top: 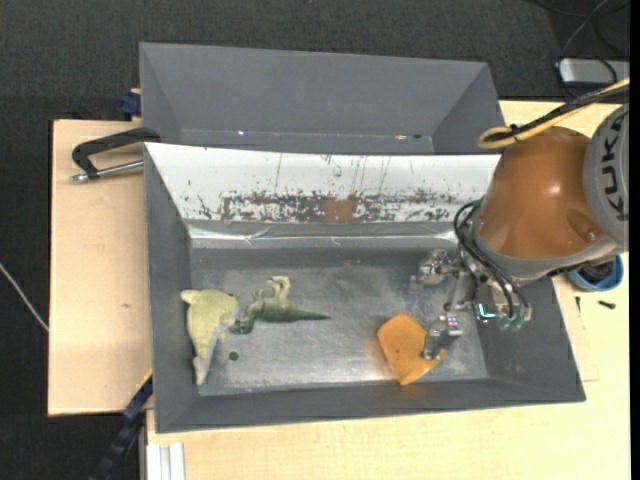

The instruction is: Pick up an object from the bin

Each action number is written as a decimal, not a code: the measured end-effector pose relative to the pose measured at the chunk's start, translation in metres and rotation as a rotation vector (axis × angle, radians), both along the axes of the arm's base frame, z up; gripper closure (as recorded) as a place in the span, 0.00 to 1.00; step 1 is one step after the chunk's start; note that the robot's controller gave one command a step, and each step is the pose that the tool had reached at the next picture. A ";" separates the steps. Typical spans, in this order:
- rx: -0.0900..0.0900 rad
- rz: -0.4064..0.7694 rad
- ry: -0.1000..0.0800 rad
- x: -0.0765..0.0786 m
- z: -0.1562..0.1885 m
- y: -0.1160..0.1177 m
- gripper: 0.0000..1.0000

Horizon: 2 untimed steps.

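The grey bin holds an orange piece, green dinosaur, pale toy.

Light falls from overhead here, strong enough to burn the far wall of the bin into a white band of glare at 12 o'clock, with streaky reflections below it. The metal floor gives back a dull sheen. At 3 o'clock the arm's orange cover carries a soft highlight on top and shades what hangs beneath it. The pale yellow toy at 9 o'clock casts only a thin shadow. The carpet around is dark.
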<state>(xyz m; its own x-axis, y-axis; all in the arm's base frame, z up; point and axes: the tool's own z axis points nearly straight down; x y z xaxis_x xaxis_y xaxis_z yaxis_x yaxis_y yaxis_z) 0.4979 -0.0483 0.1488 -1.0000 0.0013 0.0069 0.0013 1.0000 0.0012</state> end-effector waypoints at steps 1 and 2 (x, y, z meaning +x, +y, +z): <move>0.003 0.184 -0.012 -0.005 -0.079 0.032 0.00; 0.005 0.353 -0.016 0.012 -0.056 0.128 0.00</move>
<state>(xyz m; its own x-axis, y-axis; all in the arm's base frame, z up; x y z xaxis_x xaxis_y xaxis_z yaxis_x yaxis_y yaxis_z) 0.5100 0.0799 0.0924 -0.9388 -0.3442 -0.0094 -0.3443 0.9389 0.0031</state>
